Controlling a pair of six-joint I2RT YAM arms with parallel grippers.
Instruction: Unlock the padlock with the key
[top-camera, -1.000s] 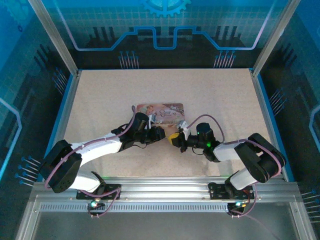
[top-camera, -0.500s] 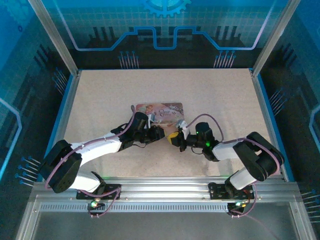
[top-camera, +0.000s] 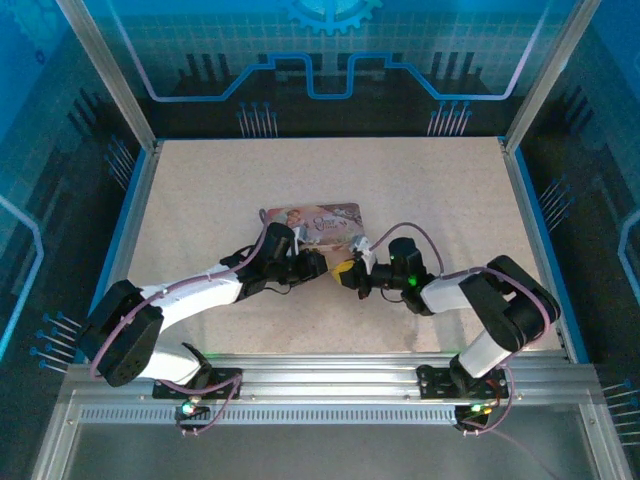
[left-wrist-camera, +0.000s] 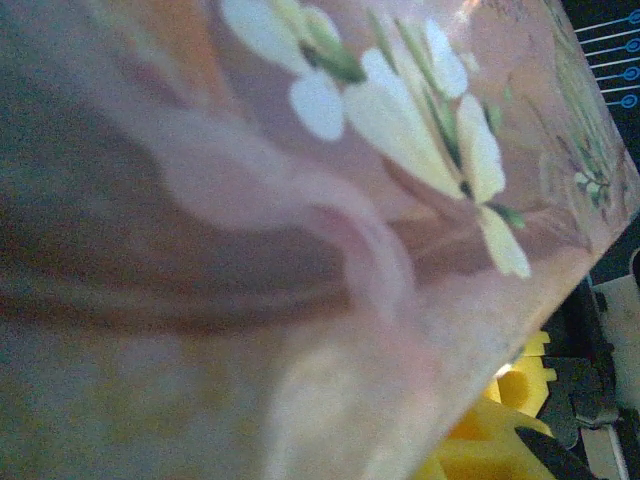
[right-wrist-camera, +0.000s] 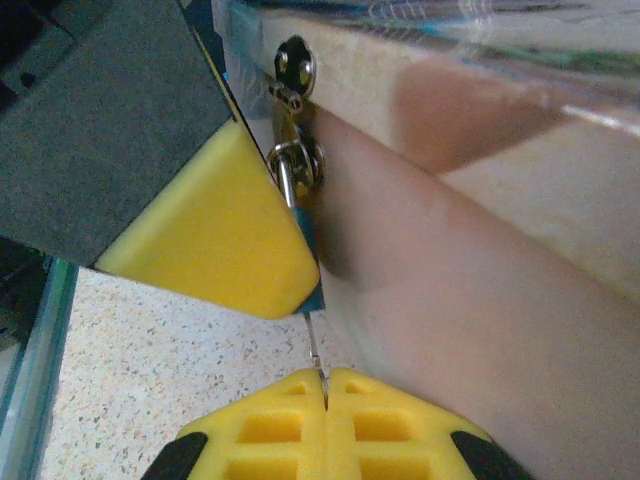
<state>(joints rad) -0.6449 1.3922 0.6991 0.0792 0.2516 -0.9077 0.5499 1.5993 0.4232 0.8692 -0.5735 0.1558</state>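
Key (right-wrist-camera: 316, 355) pinched between right end effector's (right-wrist-camera: 325, 390) closed pads, below padlock (right-wrist-camera: 298, 165).

padlock (right-wrist-camera: 297, 162) body mostly hidden behind left gripper (top-camera: 318, 263) yellow pad (right-wrist-camera: 210, 240), key (right-wrist-camera: 316, 352) buried in pinched right gripper (right-wrist-camera: 325, 392), thin sliver out, pink tin (left-wrist-camera: 300, 250) blurred at left wrist, padlock and key too small from top

Left arm (top-camera: 195, 292), right arm (top-camera: 470, 290): white link shells are fitted between black joint housings. Purple cables (top-camera: 402, 232) are looped along each. A green light (top-camera: 413, 288) is set at the right wrist. Right gripper (right-wrist-camera: 325, 388) pads (right-wrist-camera: 265, 428): yellow foam, grid-moulded, black-backed.
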